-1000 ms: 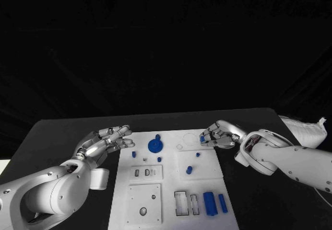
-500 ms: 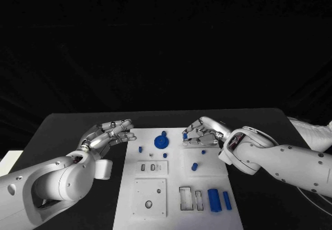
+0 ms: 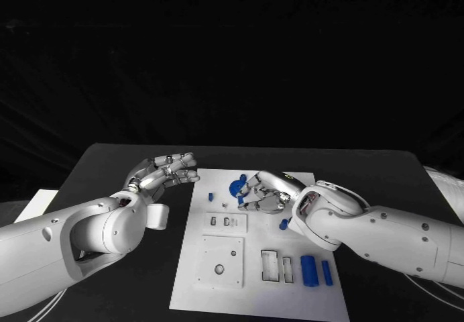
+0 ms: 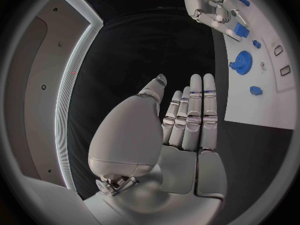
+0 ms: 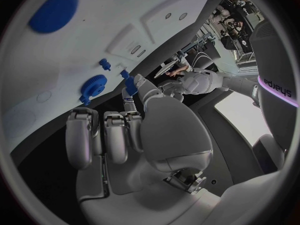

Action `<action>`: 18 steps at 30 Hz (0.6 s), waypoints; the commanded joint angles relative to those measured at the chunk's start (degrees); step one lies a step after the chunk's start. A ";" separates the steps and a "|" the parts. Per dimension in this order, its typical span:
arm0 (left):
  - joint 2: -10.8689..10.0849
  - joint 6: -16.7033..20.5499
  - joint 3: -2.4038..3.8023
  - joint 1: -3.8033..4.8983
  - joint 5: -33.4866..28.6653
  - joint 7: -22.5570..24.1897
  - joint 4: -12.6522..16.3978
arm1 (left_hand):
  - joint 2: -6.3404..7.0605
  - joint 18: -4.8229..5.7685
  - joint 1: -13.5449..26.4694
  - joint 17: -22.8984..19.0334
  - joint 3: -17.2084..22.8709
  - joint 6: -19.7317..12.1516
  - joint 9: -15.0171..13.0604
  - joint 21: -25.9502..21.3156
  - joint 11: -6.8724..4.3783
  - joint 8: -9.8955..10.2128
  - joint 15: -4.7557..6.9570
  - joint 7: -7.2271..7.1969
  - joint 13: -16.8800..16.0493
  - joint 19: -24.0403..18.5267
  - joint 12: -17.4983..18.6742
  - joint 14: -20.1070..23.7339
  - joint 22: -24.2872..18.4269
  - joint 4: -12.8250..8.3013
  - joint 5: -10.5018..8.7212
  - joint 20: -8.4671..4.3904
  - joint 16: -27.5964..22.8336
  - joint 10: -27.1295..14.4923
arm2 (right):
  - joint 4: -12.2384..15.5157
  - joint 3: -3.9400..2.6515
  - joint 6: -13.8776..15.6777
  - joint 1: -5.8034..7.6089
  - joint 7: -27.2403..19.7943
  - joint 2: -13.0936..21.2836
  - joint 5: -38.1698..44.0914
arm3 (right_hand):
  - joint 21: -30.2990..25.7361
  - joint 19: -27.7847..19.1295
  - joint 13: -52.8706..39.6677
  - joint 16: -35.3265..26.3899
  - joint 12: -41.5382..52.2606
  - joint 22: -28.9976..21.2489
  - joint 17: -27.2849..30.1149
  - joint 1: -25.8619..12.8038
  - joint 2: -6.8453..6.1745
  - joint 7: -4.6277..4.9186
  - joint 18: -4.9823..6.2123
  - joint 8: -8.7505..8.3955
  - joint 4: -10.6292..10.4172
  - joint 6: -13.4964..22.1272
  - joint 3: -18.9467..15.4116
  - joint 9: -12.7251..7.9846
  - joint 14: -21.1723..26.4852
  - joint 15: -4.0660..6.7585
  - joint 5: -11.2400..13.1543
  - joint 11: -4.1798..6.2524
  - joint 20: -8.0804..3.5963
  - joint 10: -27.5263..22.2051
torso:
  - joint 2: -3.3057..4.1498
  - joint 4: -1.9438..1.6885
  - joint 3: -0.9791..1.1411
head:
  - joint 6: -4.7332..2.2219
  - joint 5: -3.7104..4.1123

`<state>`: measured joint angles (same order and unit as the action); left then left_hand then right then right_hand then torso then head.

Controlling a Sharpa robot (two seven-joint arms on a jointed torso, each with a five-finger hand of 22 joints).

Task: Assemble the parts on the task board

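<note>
Black table (image 3: 116, 157): right robot hand (image 3: 259, 191) pinching blue part (image 5: 129, 83) over task board (image 3: 242, 295), left robot hand (image 3: 164, 173) loosely open beside it.

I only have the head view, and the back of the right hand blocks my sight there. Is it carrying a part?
Observer: Yes. In the right wrist view the right hand pinches a small blue part at its fingertips, above the task board.
Operator: And the left palm?
Observer: The left wrist view shows the left hand holding nothing, fingers straight, off the board's edge.
</note>
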<state>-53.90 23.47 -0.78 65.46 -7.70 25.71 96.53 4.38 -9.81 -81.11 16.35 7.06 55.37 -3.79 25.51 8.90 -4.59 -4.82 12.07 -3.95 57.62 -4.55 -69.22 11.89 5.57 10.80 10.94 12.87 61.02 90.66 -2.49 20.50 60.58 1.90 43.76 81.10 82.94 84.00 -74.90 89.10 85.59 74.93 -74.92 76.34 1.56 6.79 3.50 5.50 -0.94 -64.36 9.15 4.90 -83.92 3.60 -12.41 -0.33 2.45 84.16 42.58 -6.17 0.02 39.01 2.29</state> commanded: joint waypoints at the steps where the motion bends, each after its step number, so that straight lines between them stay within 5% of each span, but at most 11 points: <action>1: 0.27 -1.45 0.01 0.02 -0.45 0.39 -0.01 | -0.60 -0.44 0.18 0.06 -0.01 -0.07 0.03 0.23 0.03 0.38 -0.23 0.36 0.04 -0.29 0.38 0.05 0.09 -0.26 -0.01 -0.04 -0.22 -0.30 | -0.49 0.15 -3.13 -0.65 3.29 -0.97 6.39 | 0.19 1.09 -12.63 0.28 -0.34 0.27 -13.81 0.04 0.45 -2.26 -0.55 0.13 -0.38 -3.12 0.78 0.65 -5.80 0.40 0.17 0.42 -0.50 4.05 | -0.36 0.00 -0.18 | 0.39 -0.44; 18: 0.47 -1.58 -0.01 0.02 -0.52 0.26 0.29 | -0.60 -0.44 0.18 0.06 -0.01 -0.07 0.03 0.23 0.03 0.38 -0.23 0.36 0.04 -0.29 0.38 0.05 0.09 -0.26 -0.01 -0.04 -0.22 -0.30 | -1.54 0.65 -6.15 -2.04 5.76 -3.48 10.80 | 0.12 1.05 -12.58 0.20 -0.45 0.14 -13.65 -0.25 0.31 -2.22 -0.53 0.08 -0.42 -3.09 0.84 0.67 -5.77 0.39 0.37 0.39 -0.51 4.01 | -0.18 -0.03 -0.06 | 0.54 -0.34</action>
<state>-53.52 23.18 -0.81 65.46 -8.06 25.70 96.61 4.38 -9.80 -81.11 16.34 7.06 55.37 -3.79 25.51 8.90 -4.59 -4.82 12.07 -3.95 57.62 -4.55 -69.22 11.88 5.58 10.80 10.94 12.87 61.02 89.20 -1.87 16.56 58.64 6.28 40.38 89.57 82.94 84.00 -74.95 89.10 85.36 74.91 -74.91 76.35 1.55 6.79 3.50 5.37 -0.96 -64.36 9.14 5.36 -83.93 3.59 -12.07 -0.21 2.46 84.02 42.34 -6.21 -0.08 39.53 1.92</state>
